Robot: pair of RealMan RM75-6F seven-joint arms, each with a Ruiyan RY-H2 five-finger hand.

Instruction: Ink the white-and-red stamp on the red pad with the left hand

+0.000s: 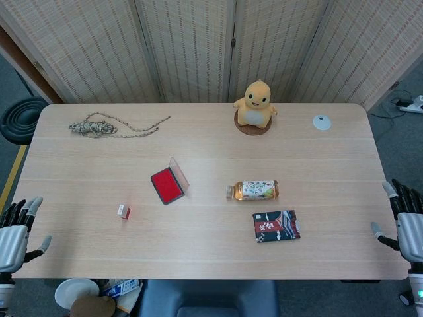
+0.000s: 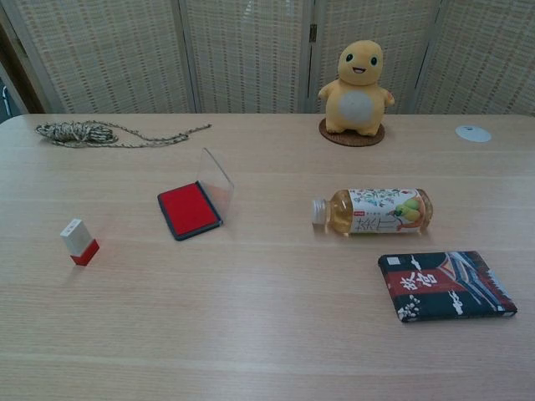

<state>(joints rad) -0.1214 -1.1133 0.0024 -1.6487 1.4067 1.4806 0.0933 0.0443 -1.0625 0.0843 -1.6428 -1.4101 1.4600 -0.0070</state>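
The small white-and-red stamp (image 1: pixel 123 211) (image 2: pixel 79 241) stands on the wooden table, left of centre. Right of it and a little farther back lies the red ink pad (image 1: pixel 166 185) (image 2: pixel 188 210), its clear lid (image 1: pixel 179 173) (image 2: pixel 215 182) raised. My left hand (image 1: pixel 16 231) hangs open off the table's left front corner, well short of the stamp. Off the right edge, my right hand (image 1: pixel 404 224) is open too, holding nothing. The chest view shows neither hand.
A tea bottle (image 1: pixel 253 190) (image 2: pixel 374 210) lies on its side at mid-table, with a dark snack packet (image 1: pixel 277 226) (image 2: pixel 445 285) in front of it. At the back are a coiled rope (image 1: pixel 99 126) (image 2: pixel 79 132), a yellow plush toy (image 1: pixel 254 104) (image 2: pixel 357 88) and a white disc (image 1: pixel 322 122) (image 2: pixel 473 133).
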